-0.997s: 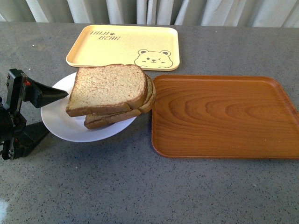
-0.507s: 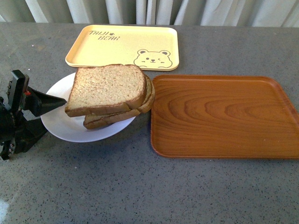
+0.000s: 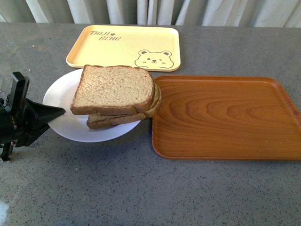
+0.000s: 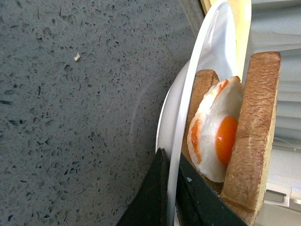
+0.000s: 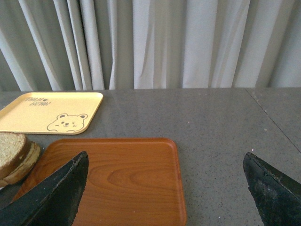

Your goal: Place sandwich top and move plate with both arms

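Observation:
The white plate (image 3: 60, 96) sits left of centre on the grey table and carries the stacked sandwich. The sandwich top (image 3: 115, 87), a squarish brown slice, lies flat on the stack. In the left wrist view it (image 4: 256, 132) covers a fried egg (image 4: 217, 141) that rests on a lower slice (image 4: 201, 89). My left gripper (image 3: 57, 114) is shut on the plate's left rim (image 4: 195, 89), one finger above and one below (image 4: 170, 165). My right gripper (image 5: 164, 193) is open above the brown tray with nothing between its fingers. It is out of the front view.
A brown wood-grain tray (image 3: 225, 117) lies right of the plate, its left edge close to the sandwich. A cream bear tray (image 3: 124, 47) sits behind the plate. Curtains hang along the table's far edge.
My left gripper's fingers have come together on the plate's left rim. The plate and sandwich have shifted slightly to the right.

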Controlling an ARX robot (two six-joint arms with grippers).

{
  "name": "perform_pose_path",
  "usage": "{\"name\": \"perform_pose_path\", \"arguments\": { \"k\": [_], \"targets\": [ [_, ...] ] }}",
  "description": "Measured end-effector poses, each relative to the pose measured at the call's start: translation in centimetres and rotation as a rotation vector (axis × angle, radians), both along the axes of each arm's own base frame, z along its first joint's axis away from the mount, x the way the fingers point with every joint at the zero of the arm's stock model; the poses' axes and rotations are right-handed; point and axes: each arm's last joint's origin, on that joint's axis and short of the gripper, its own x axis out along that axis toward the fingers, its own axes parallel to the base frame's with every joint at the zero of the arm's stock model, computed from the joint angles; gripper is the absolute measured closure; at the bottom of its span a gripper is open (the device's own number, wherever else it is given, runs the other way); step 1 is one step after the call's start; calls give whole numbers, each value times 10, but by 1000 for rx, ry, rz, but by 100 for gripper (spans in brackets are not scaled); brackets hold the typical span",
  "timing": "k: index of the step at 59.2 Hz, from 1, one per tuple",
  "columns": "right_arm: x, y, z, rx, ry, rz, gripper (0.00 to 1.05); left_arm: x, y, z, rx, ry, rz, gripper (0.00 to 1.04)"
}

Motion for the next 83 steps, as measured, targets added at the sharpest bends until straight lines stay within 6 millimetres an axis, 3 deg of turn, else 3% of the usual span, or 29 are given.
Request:
{"name": "perform_pose_path", "arguments": {
  "k": [26, 47, 73, 83],
  "targets": [
    [0, 0, 0, 0, 0, 0, 9, -8, 3, 6, -51, -43, -36, 103],
    [0, 0, 0, 0, 0, 0, 9, -13, -5, 21, -116, 94, -14, 103],
    [0, 0, 0, 0, 0, 0, 9, 41, -21, 52, -155, 23, -33, 103],
    [0, 0, 0, 0, 0, 0, 9, 82, -24, 47, -160, 27, -33, 103]
  ]
}}
